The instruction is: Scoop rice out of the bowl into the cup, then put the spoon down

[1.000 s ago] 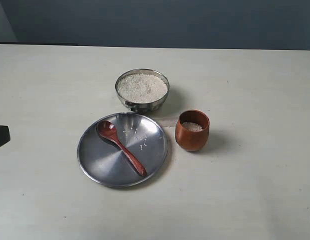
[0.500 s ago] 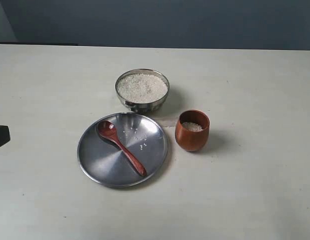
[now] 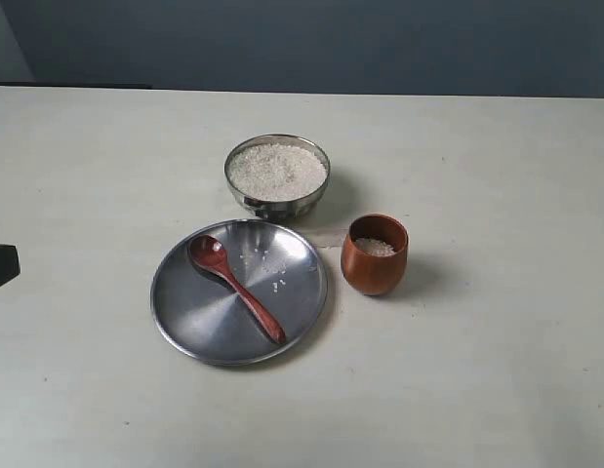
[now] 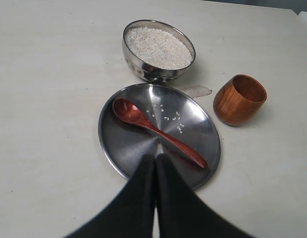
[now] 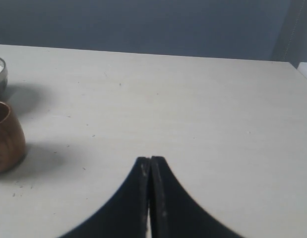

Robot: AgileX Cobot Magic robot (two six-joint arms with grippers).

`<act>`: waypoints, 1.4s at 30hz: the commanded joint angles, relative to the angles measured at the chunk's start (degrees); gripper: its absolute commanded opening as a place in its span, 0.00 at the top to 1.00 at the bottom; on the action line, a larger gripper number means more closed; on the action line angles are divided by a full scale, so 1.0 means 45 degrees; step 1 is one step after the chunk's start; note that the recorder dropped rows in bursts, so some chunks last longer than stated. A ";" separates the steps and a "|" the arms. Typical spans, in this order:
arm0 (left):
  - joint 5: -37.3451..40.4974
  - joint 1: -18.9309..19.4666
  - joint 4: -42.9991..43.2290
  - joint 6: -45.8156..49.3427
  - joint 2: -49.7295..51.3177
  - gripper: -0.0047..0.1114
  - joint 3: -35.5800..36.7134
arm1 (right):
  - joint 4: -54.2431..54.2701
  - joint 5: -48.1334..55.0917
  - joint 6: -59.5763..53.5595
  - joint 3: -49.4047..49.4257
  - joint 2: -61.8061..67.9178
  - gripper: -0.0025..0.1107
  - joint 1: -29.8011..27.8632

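1. A small, round, shiny steel bowl (image 3: pixel 245 200) with deep sides stands around the middle of the pale counter (image 3: pixel 497 370), on the side toward the far edge. White uncooked rice (image 3: pixel 277 171) fills it almost to the rim in a pale, level heap.
2. A wide, flat steel plate (image 3: pixel 189 330) lies just beside the bowl, toward the near edge. Its rim comes close to the bowl's wall, and I cannot tell whether the two touch.
3. A dark reddish-brown wooden spoon (image 3: pixel 238 290) with an oval head and a long slim handle lies on the plate, hollow side up and empty. Its head points toward the far left corner and its handle end toward the near right corner.
4. A few loose grains (image 3: pixel 278 285) lie scattered on the plate, beside the spoon's handle on the side toward the right edge.
5. A small, rounded, reddish-brown wooden cup (image 3: pixel 373 265) with no handle stands upright on the counter. It is near the plate on the side toward the right edge and apart from both plate and bowl. A little rice lies in its bottom.
6. The left gripper (image 4: pixel 155 158) has its two black fingers pressed together with nothing between them. In its wrist view the tips show in front of the plate's rim, clear of the spoon.
7. The right gripper (image 5: pixel 150 159) is likewise squeezed tight and empty, over bare counter on the right-edge side of the cup.
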 commanded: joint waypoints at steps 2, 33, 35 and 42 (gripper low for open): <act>-0.0021 0.0016 -0.0013 0.0018 0.0050 0.96 -0.0076 | -0.0097 -0.0217 -0.0039 0.0064 -0.0041 0.98 -0.0073; -0.0021 0.0016 -0.0013 0.0018 0.0050 0.96 -0.0076 | -0.0069 -0.0217 0.0014 0.0064 -0.0041 0.98 -0.0073; -0.0021 0.0016 0.0018 0.0072 0.0050 0.96 -0.0076 | -0.0069 -0.0217 0.0014 0.0064 -0.0041 0.98 -0.0073; -0.2386 0.0016 0.1718 0.1106 -0.0617 0.96 0.0114 | -0.0069 -0.0217 0.0014 0.0064 -0.0041 0.98 -0.0073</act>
